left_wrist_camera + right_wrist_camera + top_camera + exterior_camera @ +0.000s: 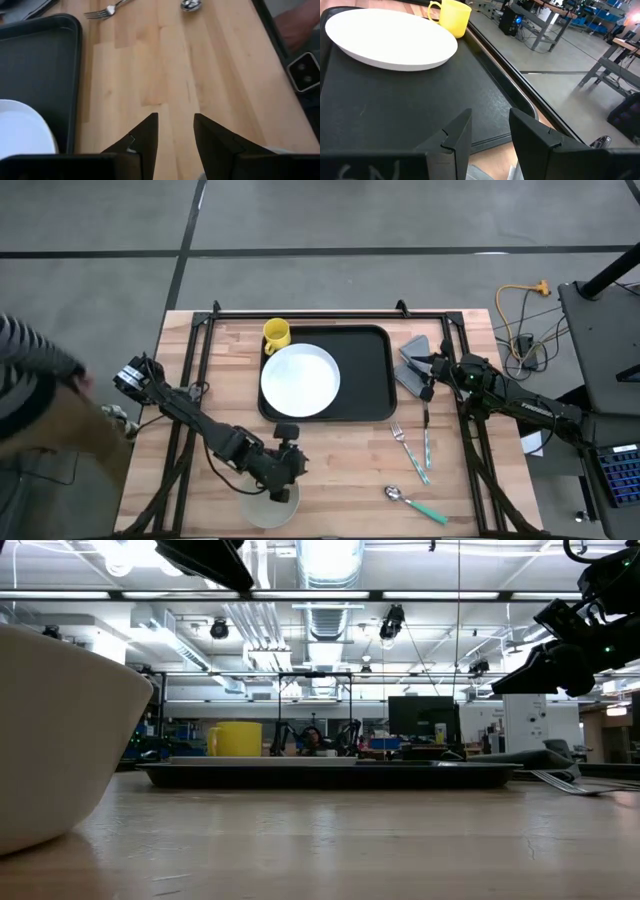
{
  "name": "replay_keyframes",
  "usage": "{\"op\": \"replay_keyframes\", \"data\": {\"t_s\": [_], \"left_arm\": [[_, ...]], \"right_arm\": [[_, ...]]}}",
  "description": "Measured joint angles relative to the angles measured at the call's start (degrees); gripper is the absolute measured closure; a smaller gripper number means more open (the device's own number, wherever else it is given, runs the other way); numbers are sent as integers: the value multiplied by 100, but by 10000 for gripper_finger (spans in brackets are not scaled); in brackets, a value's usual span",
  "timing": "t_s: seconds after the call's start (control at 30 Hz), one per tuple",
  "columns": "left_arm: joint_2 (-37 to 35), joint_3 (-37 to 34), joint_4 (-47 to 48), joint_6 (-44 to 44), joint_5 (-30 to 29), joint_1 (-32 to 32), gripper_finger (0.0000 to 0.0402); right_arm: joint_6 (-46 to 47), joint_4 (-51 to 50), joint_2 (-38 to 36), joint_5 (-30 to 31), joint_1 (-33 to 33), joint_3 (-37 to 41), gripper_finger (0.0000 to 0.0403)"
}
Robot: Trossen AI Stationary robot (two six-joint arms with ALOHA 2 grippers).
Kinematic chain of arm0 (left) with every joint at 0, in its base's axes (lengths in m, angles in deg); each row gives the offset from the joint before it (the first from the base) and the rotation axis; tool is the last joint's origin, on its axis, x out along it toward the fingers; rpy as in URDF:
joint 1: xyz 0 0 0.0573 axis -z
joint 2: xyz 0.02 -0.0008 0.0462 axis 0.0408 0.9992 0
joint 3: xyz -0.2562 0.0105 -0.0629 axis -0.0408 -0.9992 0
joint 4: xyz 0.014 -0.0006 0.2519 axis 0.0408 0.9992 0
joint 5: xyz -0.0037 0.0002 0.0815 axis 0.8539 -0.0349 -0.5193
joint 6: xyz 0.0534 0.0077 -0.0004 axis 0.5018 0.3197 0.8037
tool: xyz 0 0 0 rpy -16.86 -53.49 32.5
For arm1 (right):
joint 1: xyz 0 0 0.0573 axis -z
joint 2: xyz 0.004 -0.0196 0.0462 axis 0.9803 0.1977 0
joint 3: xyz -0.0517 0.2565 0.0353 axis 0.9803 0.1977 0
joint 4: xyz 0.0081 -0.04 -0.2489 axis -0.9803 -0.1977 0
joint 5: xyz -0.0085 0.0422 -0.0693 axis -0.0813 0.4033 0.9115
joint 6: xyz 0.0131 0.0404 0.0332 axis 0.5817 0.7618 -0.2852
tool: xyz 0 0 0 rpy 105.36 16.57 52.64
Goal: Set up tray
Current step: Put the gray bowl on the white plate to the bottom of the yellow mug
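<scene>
The tray (372, 370), black, rectangular with rounded corners and a low rim (matte surface), lies flat on the tabletop (340, 470), just beside the right claw (432, 368) and well apart from the left claw (286, 463).

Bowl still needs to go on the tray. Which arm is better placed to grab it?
Left, likely. The left gripper hangs part open right beside the bowl at the table's near edge. The right gripper sits across the tray, by the grey napkin.

Bright overhead ceiling lights (330, 558), soft shadows, near bowl (60, 740) blurred.
</scene>
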Motion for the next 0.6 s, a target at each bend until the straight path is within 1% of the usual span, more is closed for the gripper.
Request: {"op": "replay_keyframes", "data": {"t_s": [0.23, 0.33, 0.47, 0.6], "left_arm": [[2, 0, -4, -69, -1, 110, 291], [2, 0, -4, -284, 17, 149, 291], [2, -2, 10, -585, 276, 269, 291], [2, -4, 44, -756, 290, 373, 291]], "right_arm": [[0, 0, 0, 0, 0, 0, 280], [0, 0, 0, 0, 0, 0, 280], [0, 0, 0, 0, -2, 0, 280], [0, 0, 0, 0, 0, 0, 280]]}}
